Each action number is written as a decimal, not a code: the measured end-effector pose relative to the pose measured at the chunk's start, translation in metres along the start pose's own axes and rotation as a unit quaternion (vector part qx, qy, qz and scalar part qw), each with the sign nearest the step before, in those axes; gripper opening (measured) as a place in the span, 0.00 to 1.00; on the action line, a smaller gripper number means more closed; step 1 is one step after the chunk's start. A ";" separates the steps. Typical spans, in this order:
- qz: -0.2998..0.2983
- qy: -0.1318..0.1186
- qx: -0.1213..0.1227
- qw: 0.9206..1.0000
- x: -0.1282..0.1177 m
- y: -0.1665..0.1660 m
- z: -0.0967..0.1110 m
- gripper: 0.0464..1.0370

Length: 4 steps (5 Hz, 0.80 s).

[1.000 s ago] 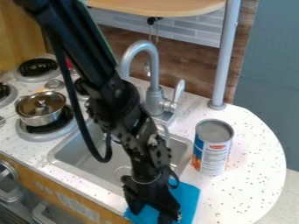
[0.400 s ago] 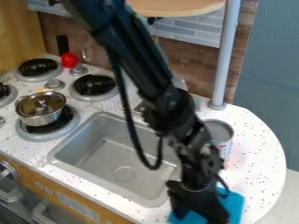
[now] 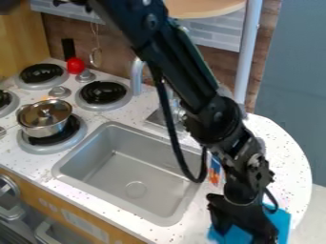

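At the lower right of the camera view, the black gripper (image 3: pixel 245 229) is low over the counter's front edge, right of the sink. A flat blue cloth (image 3: pixel 278 219) lies beneath and around it, partly covered by the gripper. Behind the arm stands a can, mostly hidden, with a strip of its blue and orange label (image 3: pixel 214 172) visible beside the sink's right edge.
The grey sink (image 3: pixel 136 167) is left of the gripper. Farther left are stove burners (image 3: pixel 42 73) and a lidded metal pot (image 3: pixel 45 117). A faucet (image 3: pixel 137 76) and a grey post (image 3: pixel 246 52) stand behind, with a red ball (image 3: pixel 75 66) at the back left.
The arm and gripper have moved right along the counter's front, and the blue cloth has shifted right with them. The arm now covers most of the can and uncovers the sink and rear burner.
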<state>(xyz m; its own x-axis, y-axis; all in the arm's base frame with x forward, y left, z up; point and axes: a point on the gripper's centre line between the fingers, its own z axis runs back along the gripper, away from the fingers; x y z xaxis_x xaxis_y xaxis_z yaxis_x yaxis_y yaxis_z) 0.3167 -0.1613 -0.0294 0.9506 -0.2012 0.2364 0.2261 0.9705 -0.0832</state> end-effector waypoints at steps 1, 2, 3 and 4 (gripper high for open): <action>0.005 -0.005 0.007 1.000 0.012 0.001 -0.003 0.96; 0.022 -0.012 0.012 1.000 0.026 0.012 -0.004 0.96; 0.031 -0.013 0.015 0.999 0.031 0.021 -0.004 0.96; 0.030 -0.012 0.014 0.999 0.023 0.029 -0.003 0.96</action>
<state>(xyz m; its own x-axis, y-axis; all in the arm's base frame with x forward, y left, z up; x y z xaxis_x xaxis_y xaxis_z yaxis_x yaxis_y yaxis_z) 0.3460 -0.1382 -0.0290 0.9567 -0.1406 0.2547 0.1634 0.9841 -0.0704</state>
